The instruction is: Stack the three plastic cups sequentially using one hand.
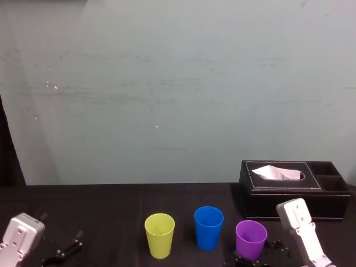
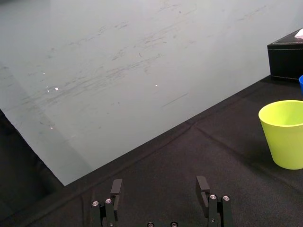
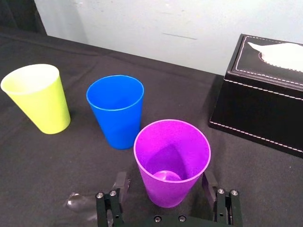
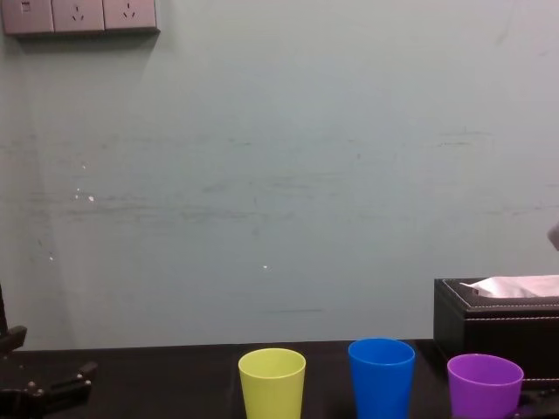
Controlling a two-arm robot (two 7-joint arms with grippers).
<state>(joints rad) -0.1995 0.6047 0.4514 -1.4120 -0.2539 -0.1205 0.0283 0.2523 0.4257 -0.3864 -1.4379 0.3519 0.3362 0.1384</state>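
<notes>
1. The right end effector [image 3: 163, 183] sits low at the near right of the table [image 1: 111, 222], jaws apart; we see one finger [image 3: 120, 182] on each side of the purple cup [image 3: 173, 156]; a thin gap shows between each finger and the cup's wall, so we read it as straddling, not clamped.
2. The purple cup stands upright, mouth up, on the black cloth; it is the rightmost of the three and the nearest to the robot.
3. The blue cup [image 1: 208, 228] stands upright just to its left and a little farther back, near but not touching; the yellow cup [image 1: 159, 236] stands upright left of the blue one, also apart from it; we see a loose row, with no cup sitting in another.
4. The box [image 1: 295, 192] lies behind and to the right of the purple cup, near but apart; it is black with pale stitching; a white tissue rises from its slot; in the head view two small open compartments show at its right end.
5. The left end effector [image 2: 159, 187] is parked low at the table's near left, well apart from the cups; its jaws are apart with only cloth between them; from its wrist view the yellow cup is the closest of the three.
6. A pale wall [image 4: 262, 218] rises behind the table; in the chest view we see a row of sockets [image 4: 79, 16] high on its left.
</notes>
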